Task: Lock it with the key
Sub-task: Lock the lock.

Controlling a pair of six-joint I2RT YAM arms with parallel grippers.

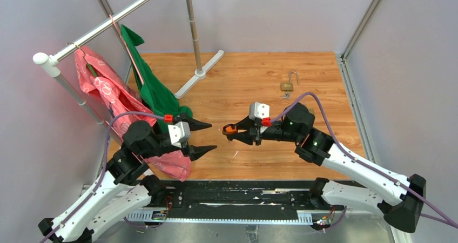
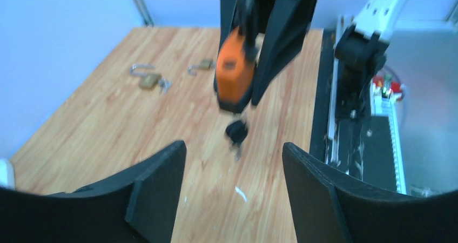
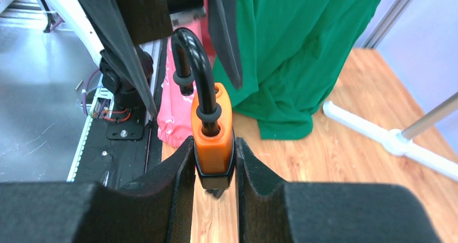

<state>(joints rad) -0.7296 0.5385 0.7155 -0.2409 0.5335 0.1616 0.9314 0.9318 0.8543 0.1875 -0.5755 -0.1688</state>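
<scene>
Left pincer point(image 1: 213, 136), released, faces the orange padlock point(image 1: 230, 128) at frame centre, clenched upright in the right pincer point(image 1: 229, 134). Its black key point(image 2: 236, 132) hangs beneath, just ahead of the left pincer, the only free arm.

White-black arms point(image 1: 356, 164), purple cables point(image 1: 309, 93)

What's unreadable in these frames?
Key, left wrist view: motion-blurred below the orange padlock; whether it sits in the keyhole is unclear.
Keyhole, right wrist view: hidden between the right gripper fingers.
Loose keys by the brass padlock, top view: too small to count.
</scene>
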